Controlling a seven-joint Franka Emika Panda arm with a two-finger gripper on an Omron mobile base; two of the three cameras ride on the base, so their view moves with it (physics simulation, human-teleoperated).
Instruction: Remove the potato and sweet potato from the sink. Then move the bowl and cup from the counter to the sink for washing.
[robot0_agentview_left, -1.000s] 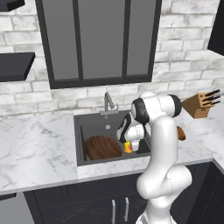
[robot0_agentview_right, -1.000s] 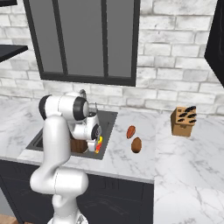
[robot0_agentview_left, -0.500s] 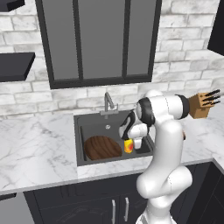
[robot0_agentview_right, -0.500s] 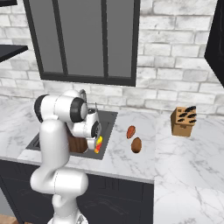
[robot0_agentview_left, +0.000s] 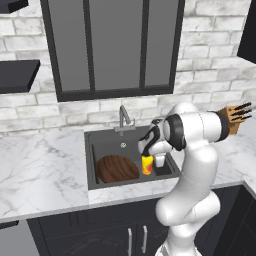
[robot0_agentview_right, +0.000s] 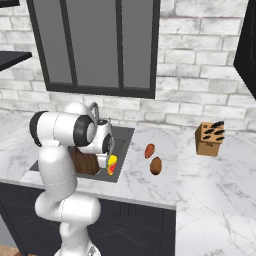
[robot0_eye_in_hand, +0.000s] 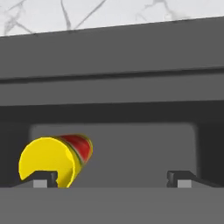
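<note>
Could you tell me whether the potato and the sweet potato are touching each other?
Apart: the right base view shows bare counter between the sweet potato and the potato.

Dark grey sink (robot0_agentview_left: 102, 145) set in a white counter (robot0_agentview_left: 40, 170) veined with grey; dark brown bowl (robot0_agentview_left: 117, 169) with visible wood grain; yellow cup (robot0_agentview_left: 147, 164) banded red and orange toward one end; dull brown potato (robot0_agentview_right: 156, 165); reddish-orange sweet potato (robot0_agentview_right: 149, 150); tan knife block (robot0_agentview_right: 209, 139)
</note>
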